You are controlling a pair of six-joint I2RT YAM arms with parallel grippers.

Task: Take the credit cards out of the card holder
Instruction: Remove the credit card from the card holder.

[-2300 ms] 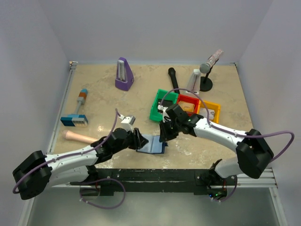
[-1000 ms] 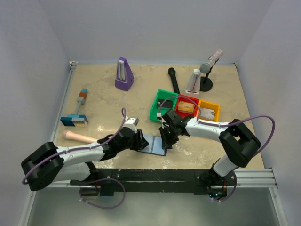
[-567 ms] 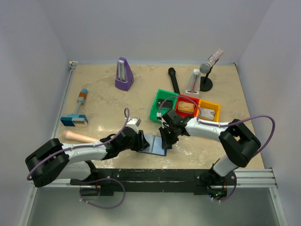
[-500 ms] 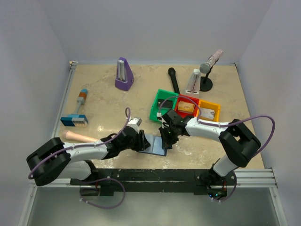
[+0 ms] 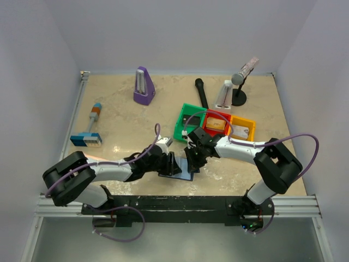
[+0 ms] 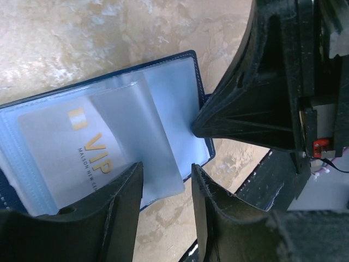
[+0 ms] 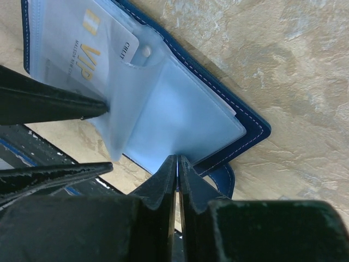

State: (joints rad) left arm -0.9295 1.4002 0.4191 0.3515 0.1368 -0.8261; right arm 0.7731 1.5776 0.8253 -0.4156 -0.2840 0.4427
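Note:
The card holder [image 5: 185, 175] lies open near the table's front edge, a dark navy wallet [image 6: 188, 57] with clear pale blue sleeves [image 7: 180, 117]. One credit card [image 6: 76, 150], pale with gold "VIP" lettering, sits inside a sleeve; it also shows in the right wrist view [image 7: 90, 52]. No other cards show. My left gripper [image 6: 167, 183] is open over the wallet's near edge, its jaws astride a loose sleeve flap [image 6: 144, 142]. My right gripper [image 7: 178, 164] is shut on the sleeve edge at the wallet's right side. The two grippers [image 5: 172, 164] [image 5: 192, 162] almost meet.
Green [image 5: 184, 124], red [image 5: 217, 123] and yellow [image 5: 244, 129] bins stand behind the right arm. A purple metronome [image 5: 143, 86], a black handle [image 5: 201, 93] and a microphone stand [image 5: 239, 82] are at the back. A blue tool [image 5: 87, 137] and a pink cylinder [image 5: 90, 159] lie left.
My left gripper has moved right over the card holder and now covers its left half. My right gripper has stayed pinched on the wallet's right side for the last second.

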